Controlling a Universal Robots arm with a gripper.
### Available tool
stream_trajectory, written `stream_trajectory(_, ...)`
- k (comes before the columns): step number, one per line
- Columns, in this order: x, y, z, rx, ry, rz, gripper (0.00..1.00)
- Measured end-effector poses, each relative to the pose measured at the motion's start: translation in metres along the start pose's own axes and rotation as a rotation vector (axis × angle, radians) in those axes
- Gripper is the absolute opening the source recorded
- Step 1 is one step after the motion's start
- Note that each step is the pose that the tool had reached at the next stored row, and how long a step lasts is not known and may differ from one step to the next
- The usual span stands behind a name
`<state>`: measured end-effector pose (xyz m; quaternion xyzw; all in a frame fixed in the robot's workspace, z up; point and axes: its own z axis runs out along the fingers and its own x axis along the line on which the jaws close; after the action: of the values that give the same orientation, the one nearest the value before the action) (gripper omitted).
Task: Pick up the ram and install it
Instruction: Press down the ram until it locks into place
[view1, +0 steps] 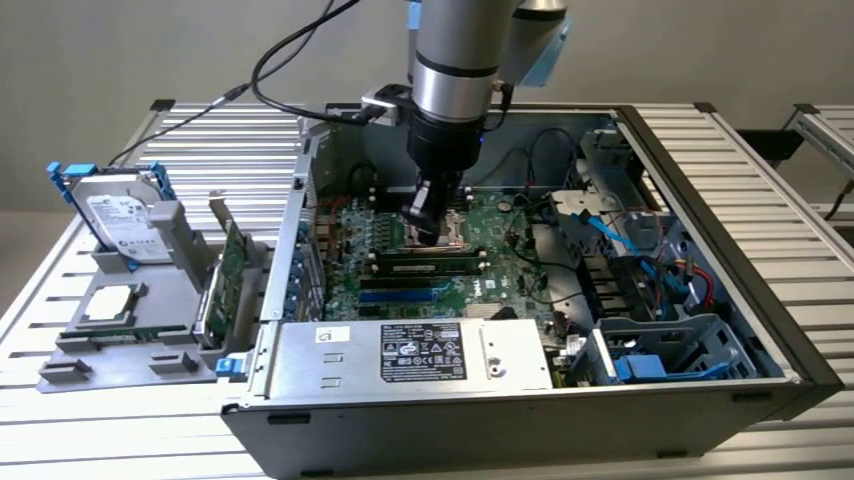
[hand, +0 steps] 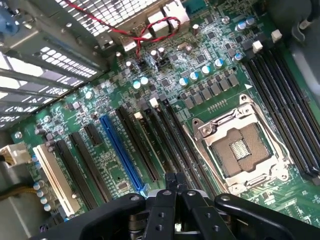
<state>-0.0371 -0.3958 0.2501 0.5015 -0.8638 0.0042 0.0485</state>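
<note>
The black two-fingered gripper (hand: 175, 192) is closed, its tips pressed together low over the large green motherboard (hand: 210, 95) inside the open grey computer case (view1: 534, 420). Directly beneath it in the exterior view lies the ram (view1: 430, 266), a long thin green stick with dark chips, apparently lying along a memory slot beside the square silver processor socket (hand: 240, 150). Seating it well seems to call for a straight downward push, centred along the stick and kept square to the slot, so neither end lifts.
</note>
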Motion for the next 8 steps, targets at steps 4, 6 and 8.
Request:
stream_trajectory(4, 0.0, 0.0, 0.0001, -0.006, -0.0029, 0.068, 0.11)
stream_trajectory(6, 0.0, 0.0, 0.0001, -0.0087, -0.0043, 0.098, 0.11)
stream_trajectory(8, 0.0, 0.0, 0.0001, -0.0114, -0.0055, 0.128, 0.11)
